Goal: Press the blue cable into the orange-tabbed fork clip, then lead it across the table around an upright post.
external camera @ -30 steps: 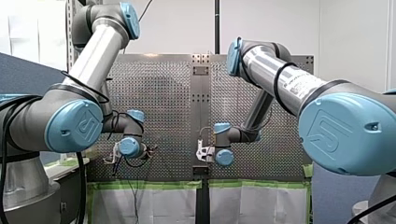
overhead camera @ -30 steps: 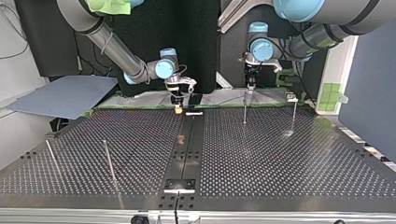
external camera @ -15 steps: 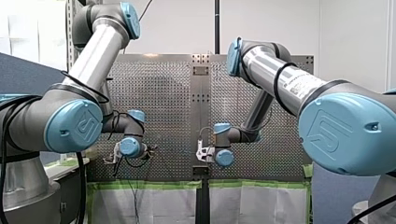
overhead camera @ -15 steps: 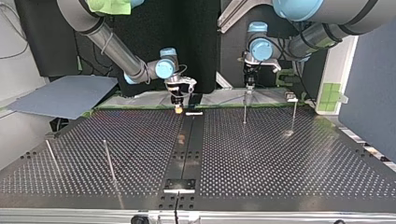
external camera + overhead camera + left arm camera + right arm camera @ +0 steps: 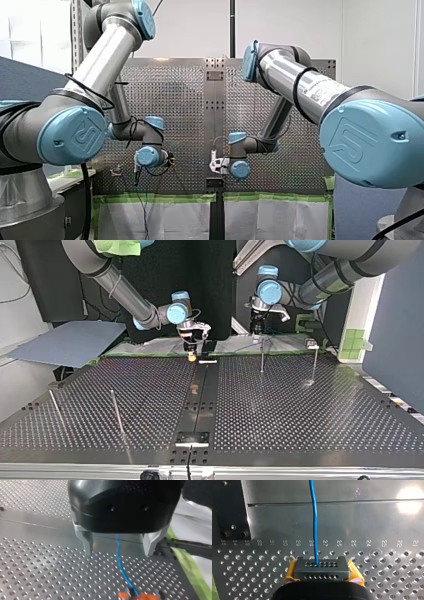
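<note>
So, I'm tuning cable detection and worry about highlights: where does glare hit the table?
Right wrist view: one bright glare patch on the bare metal strip, well aside from the blue cable. Top view: a pale sheen on the table at the foot of an upright post. Left wrist view: no hot spot near the cable.

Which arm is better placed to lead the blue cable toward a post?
Probably my right: the right gripper is shut on the dark block that the blue cable runs into. The left gripper is open, gripping nothing, with the orange-tabbed clip ahead of it.
</note>
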